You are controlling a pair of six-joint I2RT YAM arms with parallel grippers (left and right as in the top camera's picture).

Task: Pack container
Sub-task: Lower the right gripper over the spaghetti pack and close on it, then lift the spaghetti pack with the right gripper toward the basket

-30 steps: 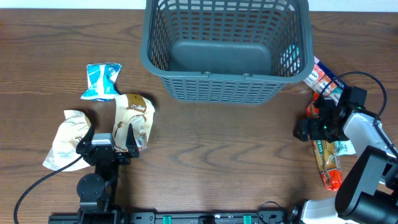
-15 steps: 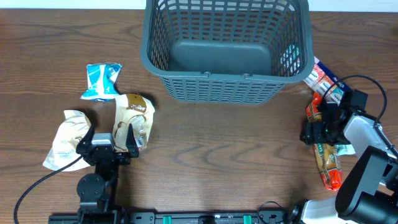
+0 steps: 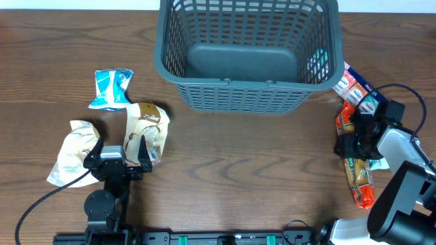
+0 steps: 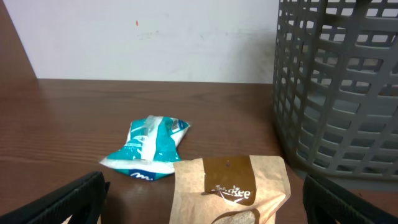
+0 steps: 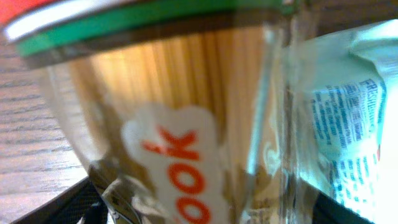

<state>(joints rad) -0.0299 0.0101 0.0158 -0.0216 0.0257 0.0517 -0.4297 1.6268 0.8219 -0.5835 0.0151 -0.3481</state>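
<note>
I have the right gripper [image 3: 349,146] down over the long noodle packet [image 3: 360,180] at the right edge of the table [image 3: 245,170]. The right wrist view is filled with the packet's clear film and the sticks inside it. I cannot tell from here whether the fingers have bitten on the film or only bracket it, so I treat the grasp as unproven. To do this well, I want the pads to close across the packet's narrow width near its middle. I do not want a loose corner, which I expect would slip or let the long packet swing. A pale teal packet [image 5: 348,106] lies just beside it, touching or overlapping, and I must take care not to pinch it in as well. The container [image 3: 231,95] stands upright at the far middle of the table, well apart from this pick, with its bottom bare. The lift therefore has to clear its near rim before I release inside. The left gripper [image 3: 119,155] rests with its fingers spread wide, holding nothing, just short of the brown packet [image 4: 230,186]. I leave it parked there.
</note>
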